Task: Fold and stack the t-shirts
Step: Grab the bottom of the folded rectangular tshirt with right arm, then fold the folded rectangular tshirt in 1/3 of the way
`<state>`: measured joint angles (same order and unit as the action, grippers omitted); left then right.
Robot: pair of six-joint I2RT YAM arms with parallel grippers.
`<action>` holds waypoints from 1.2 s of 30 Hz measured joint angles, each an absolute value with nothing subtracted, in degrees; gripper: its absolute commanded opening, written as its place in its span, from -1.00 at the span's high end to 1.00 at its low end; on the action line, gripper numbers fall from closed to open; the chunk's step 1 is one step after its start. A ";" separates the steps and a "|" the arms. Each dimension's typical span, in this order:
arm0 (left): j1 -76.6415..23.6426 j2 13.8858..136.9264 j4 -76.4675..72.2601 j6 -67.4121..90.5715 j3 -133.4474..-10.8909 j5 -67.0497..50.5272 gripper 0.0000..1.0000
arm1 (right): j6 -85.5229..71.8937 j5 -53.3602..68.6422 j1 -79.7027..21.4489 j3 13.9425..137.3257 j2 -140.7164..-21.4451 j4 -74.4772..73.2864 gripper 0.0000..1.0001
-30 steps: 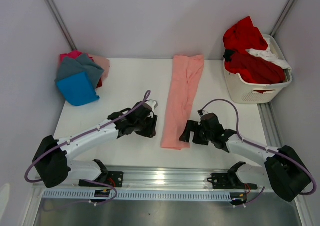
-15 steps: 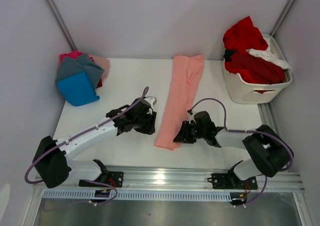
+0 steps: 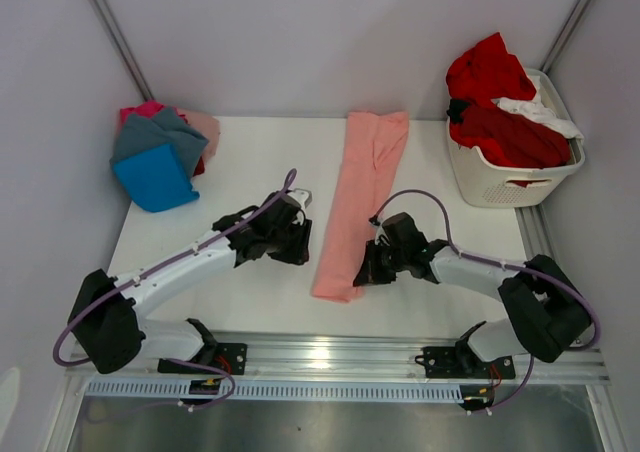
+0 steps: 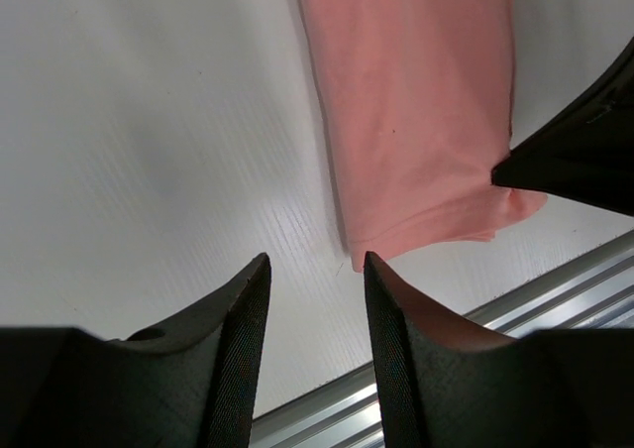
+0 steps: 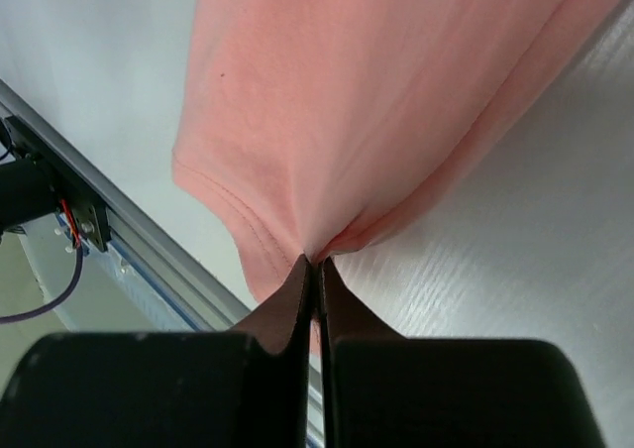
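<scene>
A salmon-pink t-shirt [image 3: 362,187], folded into a long strip, lies down the middle of the table. My right gripper [image 3: 364,274] is shut on its near right edge, and the cloth [image 5: 337,101] bunches up at the closed fingertips [image 5: 318,262]. My left gripper [image 3: 300,255] hovers just left of the strip's near end, open with nothing between its fingers [image 4: 248,299]. The near left corner of the t-shirt [image 4: 416,121] lies on the table below its fingertips and nearer the front. Other folded t-shirts [image 3: 158,154] in blue, grey, magenta and pale pink are stacked at the back left.
A white slatted laundry basket [image 3: 510,180] at the back right holds red and white shirts. A metal rail [image 3: 330,357] runs along the table's near edge. Grey walls close in the back and sides.
My right gripper slid left onto the strip's near right edge and shut on the cloth, shifting the near end slightly. My left gripper barely moved.
</scene>
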<state>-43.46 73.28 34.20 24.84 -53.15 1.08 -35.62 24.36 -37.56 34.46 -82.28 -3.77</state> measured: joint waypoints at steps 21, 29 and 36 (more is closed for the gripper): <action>-41.67 77.76 34.83 22.96 -57.14 1.06 0.10 | -30.41 31.46 -27.57 44.12 -62.92 -28.56 1.00; -41.47 77.93 34.81 22.92 -57.14 0.36 0.11 | -32.64 36.49 -18.26 51.81 -68.93 -18.20 1.00; -41.47 77.91 34.74 22.85 -57.14 -0.71 0.12 | -36.07 35.53 -15.55 64.55 -85.65 -8.45 1.00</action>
